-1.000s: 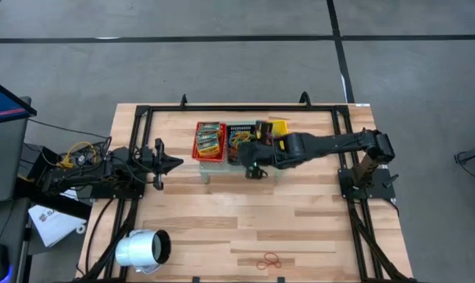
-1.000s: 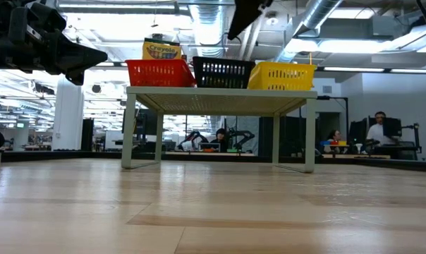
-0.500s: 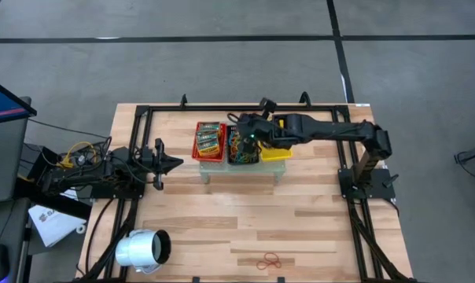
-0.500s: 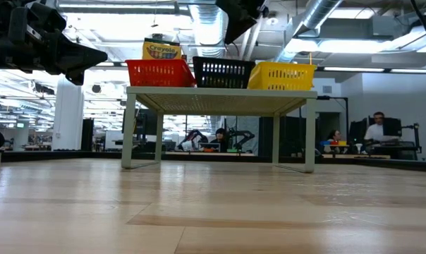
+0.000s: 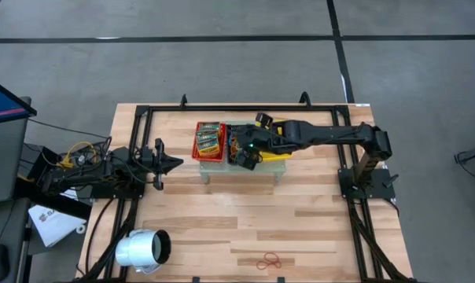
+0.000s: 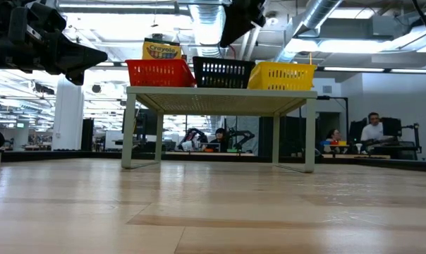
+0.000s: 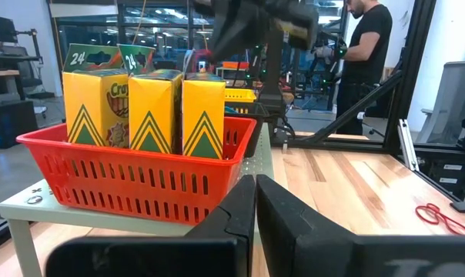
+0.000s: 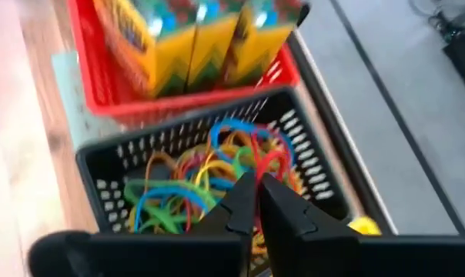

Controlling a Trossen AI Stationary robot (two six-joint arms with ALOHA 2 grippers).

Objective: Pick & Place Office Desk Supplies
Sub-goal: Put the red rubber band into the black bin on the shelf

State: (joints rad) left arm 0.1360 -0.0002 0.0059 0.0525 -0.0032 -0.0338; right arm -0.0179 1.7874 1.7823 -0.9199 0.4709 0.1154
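From above, the right gripper hangs clenched over the black basket, the red basket just beside it; a few loose rubber bands lie well apart, at the table's near edge. The left gripper waits pinched shut, off to the side.

At table height, the right gripper hovers above the black basket.

Past the left gripper's closed fingers stand crayon boxes in the red basket.

Just beyond the right gripper's closed tips, which hold a red rubber band, a tangle of coloured rubber bands fills the black basket.
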